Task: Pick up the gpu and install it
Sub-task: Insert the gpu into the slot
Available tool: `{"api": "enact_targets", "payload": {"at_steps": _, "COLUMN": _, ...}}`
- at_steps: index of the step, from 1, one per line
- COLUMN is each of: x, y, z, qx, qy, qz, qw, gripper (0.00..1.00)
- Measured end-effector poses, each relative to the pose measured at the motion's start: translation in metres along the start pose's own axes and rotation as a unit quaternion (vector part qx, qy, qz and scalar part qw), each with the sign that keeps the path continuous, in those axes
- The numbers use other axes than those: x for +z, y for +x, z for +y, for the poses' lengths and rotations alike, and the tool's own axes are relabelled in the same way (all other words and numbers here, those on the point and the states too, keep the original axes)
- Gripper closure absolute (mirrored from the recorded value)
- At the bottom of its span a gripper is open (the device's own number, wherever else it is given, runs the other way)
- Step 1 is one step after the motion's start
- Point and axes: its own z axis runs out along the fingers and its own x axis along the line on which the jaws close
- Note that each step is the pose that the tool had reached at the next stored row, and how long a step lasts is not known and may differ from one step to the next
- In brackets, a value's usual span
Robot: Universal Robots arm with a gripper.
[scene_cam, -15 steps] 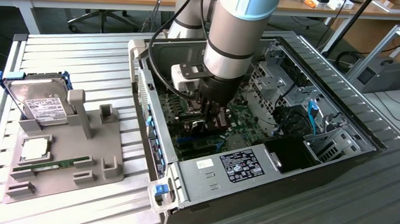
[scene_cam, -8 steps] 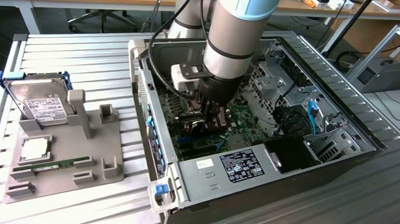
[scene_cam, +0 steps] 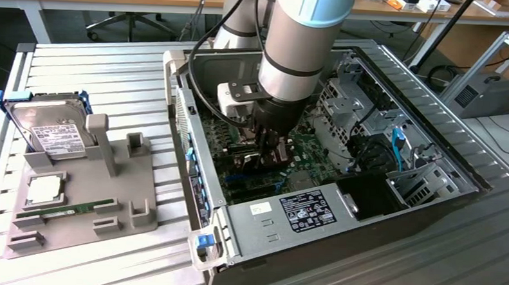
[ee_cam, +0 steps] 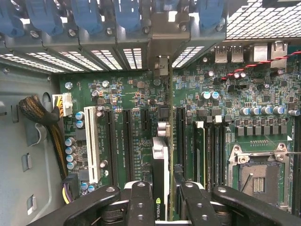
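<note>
While the gripper clamps the gpu edge-on above the motherboard, this stiff, fragile card is best held by its edges.

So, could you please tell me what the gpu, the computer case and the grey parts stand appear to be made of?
The gpu, gripped edge-on by the end effector: seemingly a dark circuit board with a bright metal bracket, judging by its silvery sheen. The computer case: bare sheet metal, matte grey, with folded edges and perforated vents. The parts stand: probably plastic, uniformly dull grey with chunky moulded or printed shapes.
</note>
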Motion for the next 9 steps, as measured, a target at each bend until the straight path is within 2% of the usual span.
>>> {"api": "enact_targets", "payload": {"at_steps": 9, "x": 0.0001, "y": -0.0012, "z": 0.0001, "qx": -0.011, "qy": -0.0002, "qz": 0.0005, "qw": 0.9999, "gripper": 0.73}}
